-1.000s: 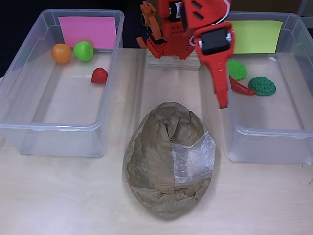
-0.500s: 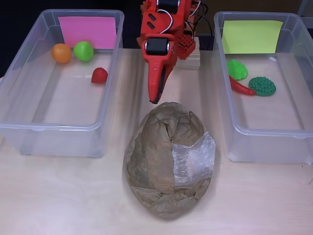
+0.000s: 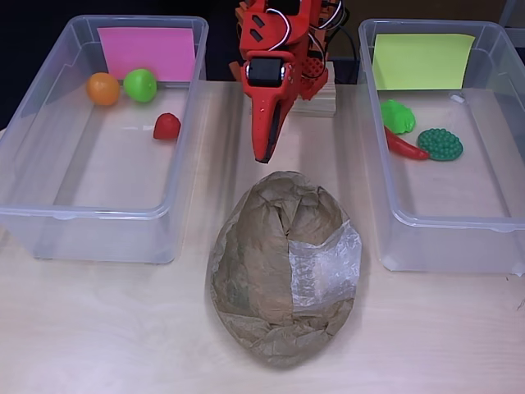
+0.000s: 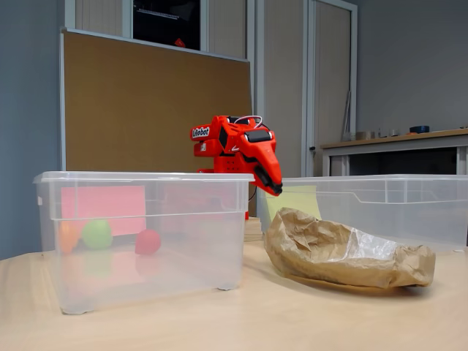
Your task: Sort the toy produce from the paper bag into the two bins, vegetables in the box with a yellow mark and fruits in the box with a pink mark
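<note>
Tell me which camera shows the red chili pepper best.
The overhead view: the red chili pepper lies in plain sight inside the yellow-marked bin, between two green vegetables. In the fixed view that bin's cloudy wall and the paper bag leave it undiscernible.

White lettering on the red arm, at 9 o'clock on its upper housing in the fixed view, too small to read for certain.

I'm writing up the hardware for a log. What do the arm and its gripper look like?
The arm is bright red-orange plastic with blocky segments, black servo faces and thin red and white cables looped on top. A small white label sits on its side in the fixed view. The gripper is the same red-orange, tapering to a narrow point.
</note>
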